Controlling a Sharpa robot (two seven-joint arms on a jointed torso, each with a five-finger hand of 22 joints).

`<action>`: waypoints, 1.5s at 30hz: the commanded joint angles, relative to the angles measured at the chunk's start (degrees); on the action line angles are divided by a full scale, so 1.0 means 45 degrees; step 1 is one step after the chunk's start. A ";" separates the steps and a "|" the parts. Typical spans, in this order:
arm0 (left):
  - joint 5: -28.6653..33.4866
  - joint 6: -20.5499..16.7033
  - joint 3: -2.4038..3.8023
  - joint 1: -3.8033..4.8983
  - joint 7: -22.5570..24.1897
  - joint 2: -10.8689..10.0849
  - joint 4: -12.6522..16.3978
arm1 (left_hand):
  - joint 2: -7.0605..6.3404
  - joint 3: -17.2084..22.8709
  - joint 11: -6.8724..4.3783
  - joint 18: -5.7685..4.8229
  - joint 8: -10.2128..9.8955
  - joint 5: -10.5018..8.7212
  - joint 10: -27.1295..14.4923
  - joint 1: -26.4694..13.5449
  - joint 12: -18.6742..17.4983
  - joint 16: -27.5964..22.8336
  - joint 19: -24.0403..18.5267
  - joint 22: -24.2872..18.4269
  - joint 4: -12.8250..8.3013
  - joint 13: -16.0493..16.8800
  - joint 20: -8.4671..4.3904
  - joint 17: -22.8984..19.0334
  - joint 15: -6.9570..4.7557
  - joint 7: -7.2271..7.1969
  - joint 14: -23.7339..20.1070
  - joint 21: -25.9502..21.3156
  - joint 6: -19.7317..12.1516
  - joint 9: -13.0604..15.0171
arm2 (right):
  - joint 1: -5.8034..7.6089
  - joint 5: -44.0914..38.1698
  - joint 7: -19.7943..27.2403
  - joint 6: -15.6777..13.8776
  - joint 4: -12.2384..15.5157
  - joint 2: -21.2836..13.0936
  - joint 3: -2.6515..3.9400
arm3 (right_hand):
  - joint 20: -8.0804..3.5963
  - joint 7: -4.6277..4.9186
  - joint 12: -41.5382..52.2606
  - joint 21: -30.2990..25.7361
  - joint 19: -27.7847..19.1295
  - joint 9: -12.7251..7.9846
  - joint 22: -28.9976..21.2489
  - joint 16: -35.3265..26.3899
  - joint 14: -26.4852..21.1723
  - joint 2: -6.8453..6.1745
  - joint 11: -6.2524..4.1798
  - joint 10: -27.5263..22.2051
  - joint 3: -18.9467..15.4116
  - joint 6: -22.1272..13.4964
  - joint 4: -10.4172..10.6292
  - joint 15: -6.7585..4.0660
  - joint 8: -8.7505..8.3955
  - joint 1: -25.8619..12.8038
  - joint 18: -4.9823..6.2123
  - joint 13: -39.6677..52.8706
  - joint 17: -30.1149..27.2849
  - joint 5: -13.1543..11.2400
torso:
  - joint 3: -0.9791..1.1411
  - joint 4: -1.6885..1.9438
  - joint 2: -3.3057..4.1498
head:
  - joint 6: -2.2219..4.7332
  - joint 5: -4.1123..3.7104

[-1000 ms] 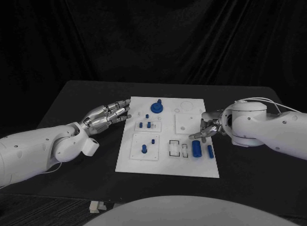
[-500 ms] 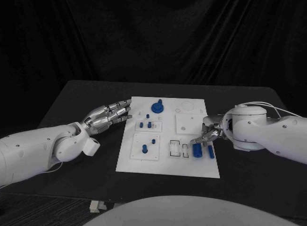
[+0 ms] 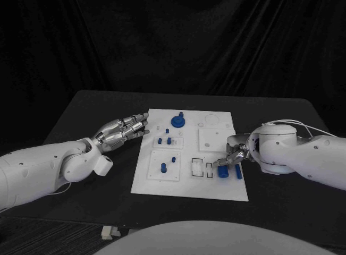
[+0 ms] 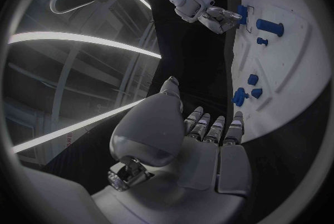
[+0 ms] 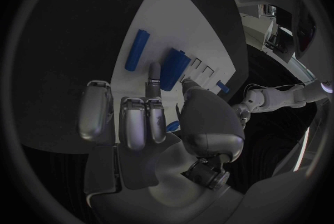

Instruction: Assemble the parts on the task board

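1. I count 1 white task board point(image 3: 190, 183) on the black tabletop point(image 3: 89, 109), and 2 blue cylinders at its right edge: a thick cylinder point(image 3: 222, 171) and a thin cylinder point(image 3: 238, 171).
2. My right wrist view shows the thick cylinder point(image 5: 174, 69) at the right hand's fingertips point(image 5: 153, 74); whether it is grasped, I cannot tell.
3. My right hand point(image 3: 234, 152) sits over the thick cylinder.
4. My left hand point(image 3: 121, 130) is released, fingers spread, beside the board's left edge.

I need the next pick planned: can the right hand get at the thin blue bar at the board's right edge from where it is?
Probably yes. The right hand hovers over the thick blue cylinder, and the thin blue bar lies uncovered just beside it on the task board.
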 commanded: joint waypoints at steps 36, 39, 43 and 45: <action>0.0090 0.0211 0.0012 -0.0096 0.0083 0.0027 -0.0020 | 0.0040 0.0015 0.0208 0.0165 0.0084 0.0077 0.0096 0.0056 0.0151 0.0063 0.0008 0.0042 -0.0088 0.0050 0.0007 -0.0001 -0.0062 0.0079 0.0034 -0.0017 -0.0052 0.0005 | 0.0503 0.3534 -0.0029 -0.1568 0.0746 -0.0347 0.0009 | 0.0152 0.0154 0.0044 -0.0201 0.0089 0.2986 0.2182 -0.0072 0.1279 -0.0100 0.0223 0.1335 0.2264 -0.2117 -0.2323 0.0151 0.0705 0.1892 0.0002 0.3353 0.3050 0.8723 | -0.0002 -0.0002 0.0003 | 0.0002 0.0076; 0.0090 0.0212 0.0012 -0.0098 0.0097 0.0026 -0.0014 | 0.0040 0.0015 0.0208 0.0165 0.0084 0.0077 0.0096 0.0056 0.0151 0.0063 0.0008 0.0042 -0.0088 0.0050 0.0007 -0.0001 -0.0062 0.0079 0.0034 -0.0017 -0.0052 0.0005 | 0.0684 0.4371 0.0011 -0.1804 0.0807 -0.0297 0.0009 | 0.0141 0.0143 0.0044 -0.0205 0.0085 0.3104 0.2179 -0.0087 0.1273 -0.0144 0.0210 0.1335 0.2466 -0.2145 -0.2387 0.0140 0.0795 0.1784 0.0004 0.3353 0.3028 0.9020 | 0.0001 -0.0002 0.0007 | 0.0002 0.0046; 0.0090 0.0214 0.0012 -0.0099 0.0115 0.0021 0.0006 | 0.0039 0.0013 0.0216 0.0166 0.0084 0.0077 0.0100 0.0055 0.0154 0.0063 0.0008 0.0039 -0.0089 0.0050 0.0007 -0.0001 -0.0063 0.0076 0.0034 -0.0017 -0.0054 0.0005 | 0.0806 0.5498 0.0046 -0.2046 0.0753 -0.0116 0.0009 | 0.0137 0.0147 0.0044 -0.0214 0.0079 0.3162 0.2175 -0.0100 0.1268 -0.0169 0.0208 0.1335 0.2596 -0.2188 -0.2423 0.0137 0.0829 0.1701 0.0006 0.3353 0.3007 0.9186 | -0.0005 -0.0001 0.0002 | 0.0002 0.0065; 0.0090 0.0220 0.0012 -0.0100 0.0118 0.0015 0.0011 | 0.0040 0.0013 0.0218 0.0167 0.0083 0.0078 0.0104 0.0054 0.0157 0.0065 0.0012 0.0049 -0.0089 0.0052 0.0007 0.0000 -0.0063 0.0075 0.0036 -0.0015 -0.0058 0.0004 | 0.0823 0.5970 0.0044 -0.2104 0.0659 0.0013 0.0008 | 0.0140 0.0170 0.0044 -0.0222 0.0076 0.3187 0.2172 -0.0099 0.1268 -0.0181 0.0226 0.1335 0.2624 -0.2231 -0.2376 0.0146 0.0837 0.1541 0.0006 0.3353 0.3009 0.9042 | -0.0006 0.0005 0.0006 | 0.0002 0.0054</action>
